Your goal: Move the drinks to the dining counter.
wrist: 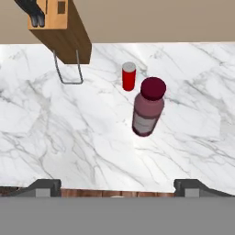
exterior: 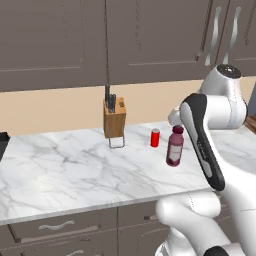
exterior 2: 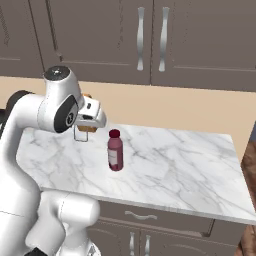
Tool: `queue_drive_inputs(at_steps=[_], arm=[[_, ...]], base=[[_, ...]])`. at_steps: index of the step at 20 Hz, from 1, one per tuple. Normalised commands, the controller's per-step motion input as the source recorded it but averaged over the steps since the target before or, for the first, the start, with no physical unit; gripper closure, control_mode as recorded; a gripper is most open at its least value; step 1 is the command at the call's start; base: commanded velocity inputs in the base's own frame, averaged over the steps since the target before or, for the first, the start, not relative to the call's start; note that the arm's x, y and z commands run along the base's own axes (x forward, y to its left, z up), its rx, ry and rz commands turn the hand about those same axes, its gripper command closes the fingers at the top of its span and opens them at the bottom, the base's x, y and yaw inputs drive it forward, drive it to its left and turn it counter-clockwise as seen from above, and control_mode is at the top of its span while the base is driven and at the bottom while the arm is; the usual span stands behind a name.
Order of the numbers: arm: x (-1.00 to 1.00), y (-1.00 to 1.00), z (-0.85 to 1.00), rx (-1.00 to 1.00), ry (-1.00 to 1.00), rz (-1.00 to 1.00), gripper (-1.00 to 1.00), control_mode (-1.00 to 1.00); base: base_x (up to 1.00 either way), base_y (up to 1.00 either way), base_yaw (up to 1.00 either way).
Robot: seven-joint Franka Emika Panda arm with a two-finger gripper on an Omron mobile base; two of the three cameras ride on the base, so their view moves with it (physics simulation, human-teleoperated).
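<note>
Two drinks stand upright on a marble counter (exterior: 70, 172) under dark grey upper cabinets. One is a maroon bottle (exterior: 174, 146) (exterior 2: 115, 151) (wrist: 148, 114) with a dark-red cap and pale label. The other is a short red can (exterior: 155, 137) (wrist: 129, 76) just behind it, toward the wall. My gripper (wrist: 118, 188) hovers above the counter's front edge, on the near side of the bottle. It is open wide, with nothing between its fingertips (wrist: 43, 187). The dining counter is out of view.
A wooden knife block (exterior: 114, 118) (wrist: 59, 27) on a wire stand sits by the tan back wall, left of the can. Grey drawer fronts (exterior: 65, 230) run below the counter. A dark object (exterior: 2, 142) sits at the far left edge.
</note>
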Motion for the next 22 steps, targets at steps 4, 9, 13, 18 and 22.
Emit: queue_drive_inputs(at_steps=[4, 9, 13, 18, 22], arm=[[-0.25, -0.31, -0.07, 0.0, 0.0, -0.05, -1.0, -1.0], [0.0, -0.18, -0.08, 0.0, 0.0, -0.02, -1.0, -1.0], [0.07, -0.18, -0.02, 0.0, 0.0, 0.0, -1.0, -1.0], [0.32, -0.02, -0.09, 0.0, 0.0, 0.0, -1.0, -1.0], [0.34, -0.01, -0.08, 0.0, 0.0, 0.0, -1.0, -1.0]], base=[[0.0, 0.0, 0.0], [0.0, 0.0, 0.0], [0.0, 0.0, 0.0], [0.0, 0.0, 0.0], [0.0, 0.0, 0.0]])
